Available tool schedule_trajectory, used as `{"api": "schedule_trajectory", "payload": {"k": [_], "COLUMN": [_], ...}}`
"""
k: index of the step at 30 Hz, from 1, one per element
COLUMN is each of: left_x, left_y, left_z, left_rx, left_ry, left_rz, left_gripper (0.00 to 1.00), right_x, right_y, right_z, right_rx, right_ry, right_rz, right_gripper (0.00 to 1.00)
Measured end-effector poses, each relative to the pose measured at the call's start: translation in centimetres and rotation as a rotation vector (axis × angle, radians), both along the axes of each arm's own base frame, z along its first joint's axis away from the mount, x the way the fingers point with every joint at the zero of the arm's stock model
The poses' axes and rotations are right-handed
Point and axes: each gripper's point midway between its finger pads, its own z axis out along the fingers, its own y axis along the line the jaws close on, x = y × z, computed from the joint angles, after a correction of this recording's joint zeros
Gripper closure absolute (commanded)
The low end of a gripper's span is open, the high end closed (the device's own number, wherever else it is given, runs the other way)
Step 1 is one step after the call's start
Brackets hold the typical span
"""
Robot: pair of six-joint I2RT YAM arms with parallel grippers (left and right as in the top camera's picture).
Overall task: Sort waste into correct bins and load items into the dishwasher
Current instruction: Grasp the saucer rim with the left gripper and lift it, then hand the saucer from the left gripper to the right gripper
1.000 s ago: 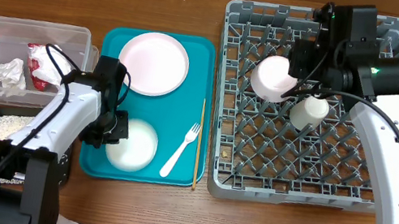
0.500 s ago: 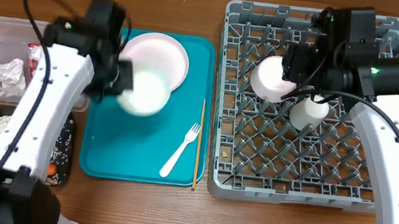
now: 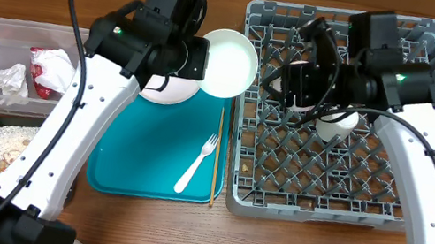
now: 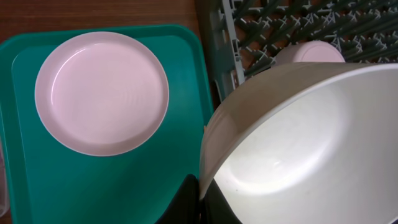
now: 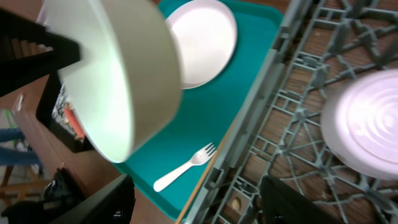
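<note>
My left claw is pinched shut on the rim of the white bowl; a second ago that bowl sat low on the teal tray, now it hangs tilted just beside the left wall of the grey lattice dish rack; it is round, smooth and glossy inside; my right claw, over the rack, gapes wider than before; the pale pink plate lies flat left of the rack.

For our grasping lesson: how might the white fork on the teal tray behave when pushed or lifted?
The fork looks thin and light, so it probably slides on the smooth teal tray. Lying flat, it seems awkward to pinch.
</note>
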Motion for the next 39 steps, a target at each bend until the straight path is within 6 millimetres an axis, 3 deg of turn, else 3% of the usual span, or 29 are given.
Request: {"api": "schedule_trajectory", "payload": {"k": [5, 8, 16, 24, 30, 39], "left_x": [0.3, 0.0, -1.7, -3.0, -3.1, -1.2], "left_y": [-0.3, -1.1, -3.0, -3.2, -3.4, -3.8], "left_z": [-1.1, -1.2, -1.2, -1.6, -1.6, -0.7], "left_rx": [0.006, -0.024, -0.124, -0.141, -0.144, -0.154], "left_ry": [0.029, 0.042, 0.114, 0.176, 0.177, 0.086], "left_rz": [-0.002, -0.026, -0.098, -0.114, -0.119, -0.119], "left_gripper": [0.96, 0.96, 0.96, 0.96, 0.96, 0.96], "right_x": [-0.9, -0.4, 0.8, 1.5, 2.0, 1.5], "right_y": [2.2, 2.9, 2.6, 2.3, 1.7, 1.4], "right_z": [0.2, 0.3, -0.2, -0.2, -0.4, -1.0], "right_rx": [0.000, -0.025, -0.086, -0.119, -0.150, -0.168], "right_ry": [-0.041, -0.094, -0.152, -0.185, -0.194, -0.164], "right_rz": [0.084, 0.097, 0.064, 0.044, 0.017, 0.018], "right_gripper": [0.37, 0.41, 0.47, 0.86, 0.87, 0.81]}}
